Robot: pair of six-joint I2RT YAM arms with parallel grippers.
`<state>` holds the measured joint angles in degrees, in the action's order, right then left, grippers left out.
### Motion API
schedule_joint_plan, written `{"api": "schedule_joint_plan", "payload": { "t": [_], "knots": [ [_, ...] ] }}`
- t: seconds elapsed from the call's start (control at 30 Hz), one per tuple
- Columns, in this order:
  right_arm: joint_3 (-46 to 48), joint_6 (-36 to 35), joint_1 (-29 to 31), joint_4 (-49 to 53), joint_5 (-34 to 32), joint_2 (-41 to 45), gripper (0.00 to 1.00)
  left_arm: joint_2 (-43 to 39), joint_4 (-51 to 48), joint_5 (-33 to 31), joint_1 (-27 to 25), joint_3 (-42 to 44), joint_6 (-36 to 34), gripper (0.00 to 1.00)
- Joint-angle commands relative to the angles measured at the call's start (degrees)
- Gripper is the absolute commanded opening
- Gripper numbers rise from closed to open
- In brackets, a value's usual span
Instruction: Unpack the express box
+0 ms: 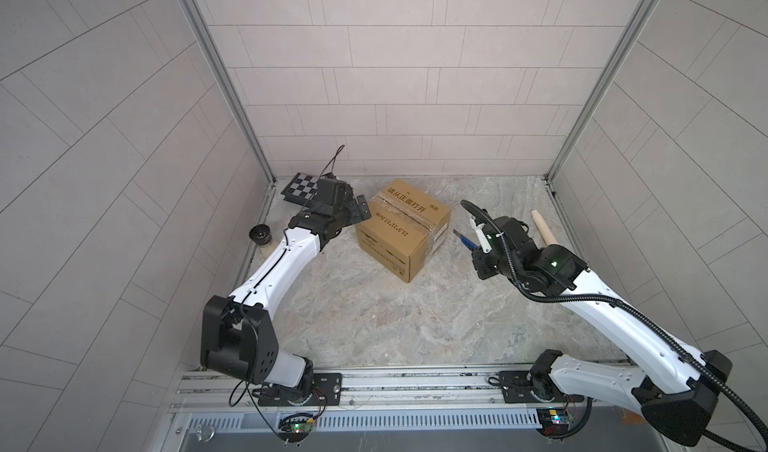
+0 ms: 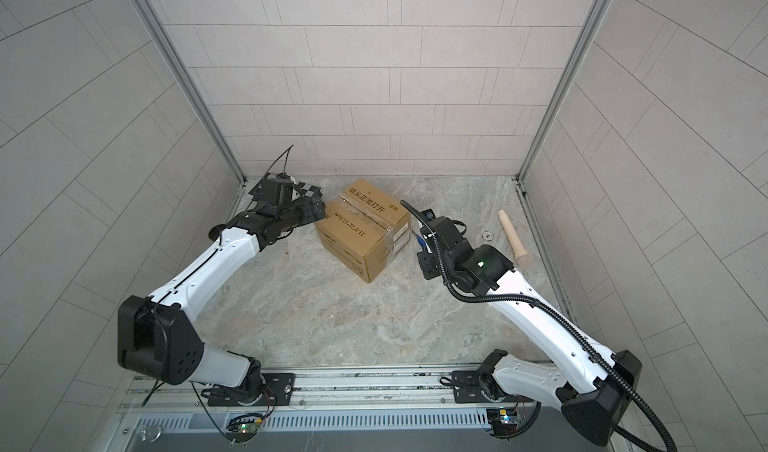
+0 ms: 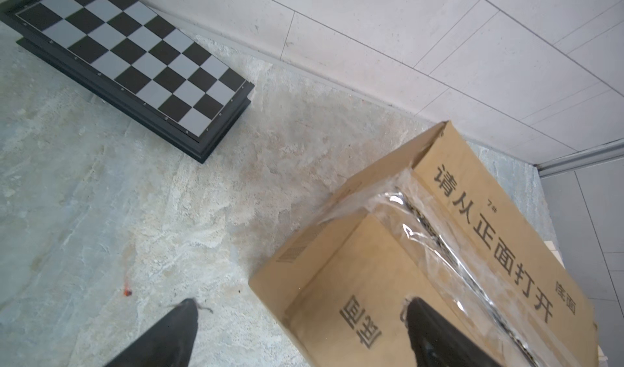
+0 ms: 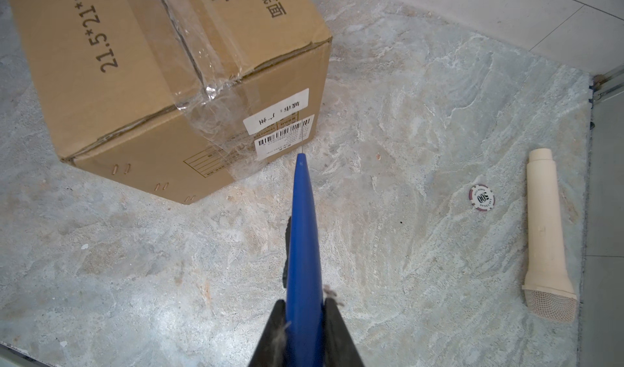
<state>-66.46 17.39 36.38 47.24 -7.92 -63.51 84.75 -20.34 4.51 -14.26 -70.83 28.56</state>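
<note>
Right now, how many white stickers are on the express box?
2. Both sit on the express box, on its taped side face: a white sticker with printed text, and a barcode sticker beside it, nearer the table. Faces turned away may carry more.

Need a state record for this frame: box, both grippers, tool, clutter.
express box: on table, flaps taped shut
left gripper: open, straddling a top edge of the box
right gripper: shut on blue tool
tool tip: near box's labelled side, contact unclear
clutter: checkered board, cream microphone, poker chip
</note>
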Motion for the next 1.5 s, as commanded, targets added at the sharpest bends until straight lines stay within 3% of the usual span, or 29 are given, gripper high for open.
{"api": "schedule_joint_plan", "payload": {
  "t": [0.0,0.27,0.63,0.97,1.2,1.37,1.47],
  "knots": [
    [0.2,1.9,-0.4,-2.2,-0.7,0.0,0.00,2.7,3.3,5.7,1.2,-2.6,-3.8,1.00],
    [1.7,2.5,-0.9,-4.9,-0.3,-0.6,0.00,6.6,7.7,11.2,1.6,-3.6,-3.9,1.00],
    [-0.3,-0.4,-3.4,-9.1,3.2,-4.8,0.00,3.0,17.9,19.7,0.6,6.9,1.7,0.99],
    [-2.9,-2.4,-6.6,-15.9,7.1,-11.2,0.00,-4.6,18.6,19.5,-5.0,15.7,4.4,1.00],
    [-9.2,-5.2,-9.2,-18.3,9.6,-19.8,0.00,-13.3,20.8,17.6,-11.6,23.0,9.7,1.00],
    [-11.8,-5.6,-12.0,-17.6,9.9,-21.7,0.00,-21.4,14.9,13.3,-11.5,24.7,9.0,1.00],
    [-11.0,-5.6,-13.2,-16.0,8.9,-19.2,0.00,-24.7,11.7,12.2,-8.6,23.4,6.5,1.00]
  ]
}}
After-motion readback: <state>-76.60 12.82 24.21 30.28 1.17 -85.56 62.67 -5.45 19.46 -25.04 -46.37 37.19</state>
